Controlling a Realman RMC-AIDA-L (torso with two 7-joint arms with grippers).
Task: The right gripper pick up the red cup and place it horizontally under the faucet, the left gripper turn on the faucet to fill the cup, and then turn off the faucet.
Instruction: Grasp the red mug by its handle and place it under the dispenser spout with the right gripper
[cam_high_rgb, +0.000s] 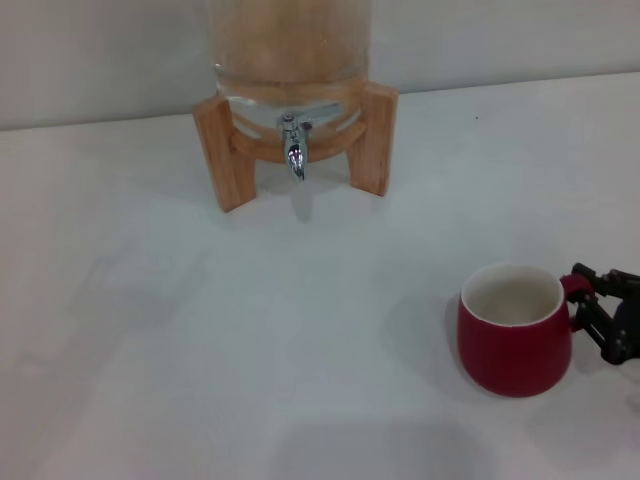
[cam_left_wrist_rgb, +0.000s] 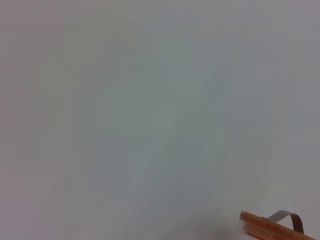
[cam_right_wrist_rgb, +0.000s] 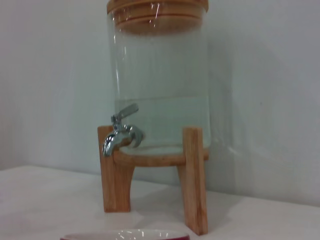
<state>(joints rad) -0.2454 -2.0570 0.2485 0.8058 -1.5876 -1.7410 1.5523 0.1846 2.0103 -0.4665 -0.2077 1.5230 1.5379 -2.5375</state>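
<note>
The red cup (cam_high_rgb: 514, 343) stands upright on the white table at the right, white inside showing; only its rim (cam_right_wrist_rgb: 125, 235) shows in the right wrist view. My right gripper (cam_high_rgb: 590, 308) reaches in from the right edge, its black fingers closed on the cup's red loop handle. The chrome faucet (cam_high_rgb: 295, 150) points down at the front of the glass jar on its wooden stand at the back centre; the right wrist view shows the faucet (cam_right_wrist_rgb: 120, 135) from the side with its lever raised. My left gripper is out of view.
The wooden stand (cam_high_rgb: 372, 140) holds the glass jar (cam_right_wrist_rgb: 160, 80), which is partly filled with water. Bare white table (cam_high_rgb: 250, 330) lies between faucet and cup. The left wrist view shows a pale wall and the jar's wooden lid (cam_left_wrist_rgb: 275, 229) at one corner.
</note>
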